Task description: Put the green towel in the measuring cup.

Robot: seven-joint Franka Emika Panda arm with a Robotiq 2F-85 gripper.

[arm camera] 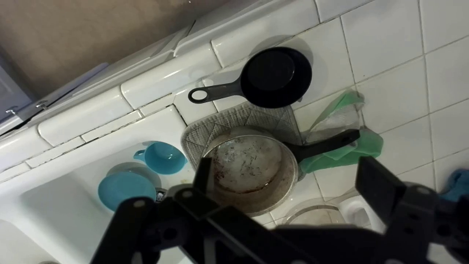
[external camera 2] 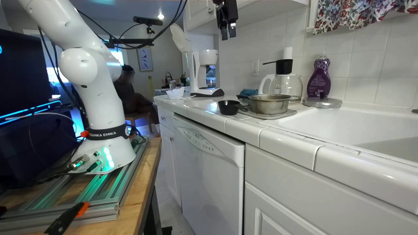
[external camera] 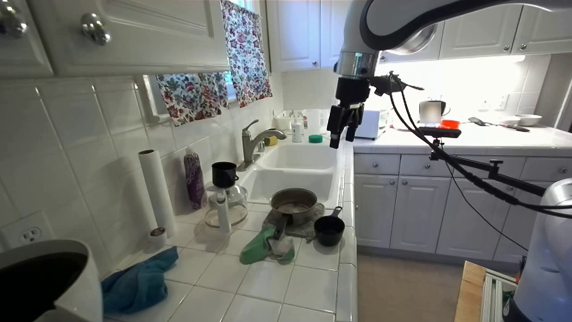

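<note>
The green towel [external camera: 256, 251] lies crumpled on the tiled counter, partly under the pot's black handle; it also shows in the wrist view [arm camera: 371, 146]. It is hidden in an exterior view. A black measuring cup [external camera: 329, 231] stands upright near the counter's front edge, beside the towel, and looks empty in the wrist view [arm camera: 276, 79]. It also shows in an exterior view [external camera 2: 227, 108]. Another black cup [external camera: 224, 175] sits on top of the glass carafe. My gripper [external camera: 342, 139] is open and empty, high above the counter and sink; its spread fingers [arm camera: 285, 163] frame the pot.
A metal pot [arm camera: 253, 165] stands on a grey pot holder [arm camera: 234, 121]. The glass carafe [external camera 2: 290, 86] is behind it. Teal cups [arm camera: 165, 157] lie in the sink [external camera: 308, 156]. A purple bottle [external camera: 194, 179], paper roll [external camera: 157, 192] and blue towel [external camera: 138, 281] are along the wall side.
</note>
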